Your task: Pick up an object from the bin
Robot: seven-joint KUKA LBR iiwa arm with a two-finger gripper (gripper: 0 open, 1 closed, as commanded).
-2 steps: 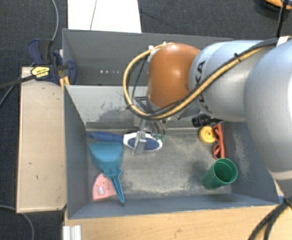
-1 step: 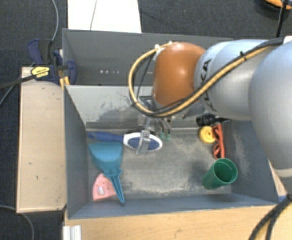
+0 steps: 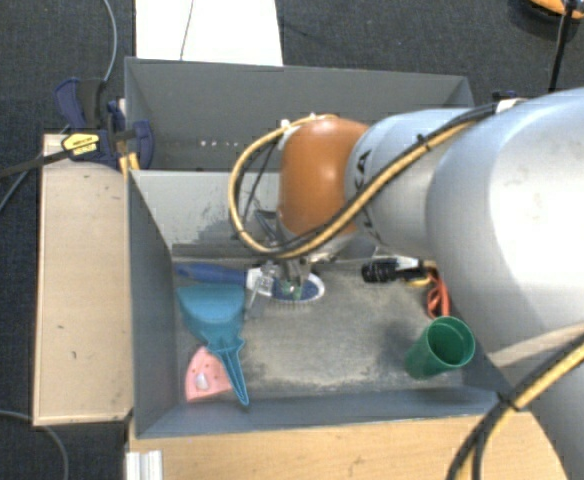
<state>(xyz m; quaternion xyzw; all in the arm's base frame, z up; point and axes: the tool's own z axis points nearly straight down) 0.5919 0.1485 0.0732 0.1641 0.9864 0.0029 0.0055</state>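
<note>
The pincer hangs straight down under the arm's rounded orange cover, low over the floor of the bin, near the middle and close to the back wall. Its metal tip sits right on or just above the oval head of what looks like a brush. Whether the two are touching, and how far the pincer is open, cannot be told, since the cover and wrist hide most of it. Nothing can be seen held in it.

The brush head is pale round the rim and blue in the middle. A dark blue, smooth, straight handle runs from it to the left along the foot of the back wall.

Just left of the pincer and in front of the handle lies one light blue plastic funnel, its wide mouth toward the back and its thin spout pointing to the front wall. Beside the spout, at the front left, lies one flat pink piece, roughly triangular with rounded corners.

To the right of the pincer, near the back, is one small black thing with a pale end, and just right of that one thin orange thing, partly under the arm. Further forward on the right lies one green plastic cup, tipped on its side with its round mouth facing up and right.

The bin is grey sheet metal, its floor scuffed and dusty
</note>
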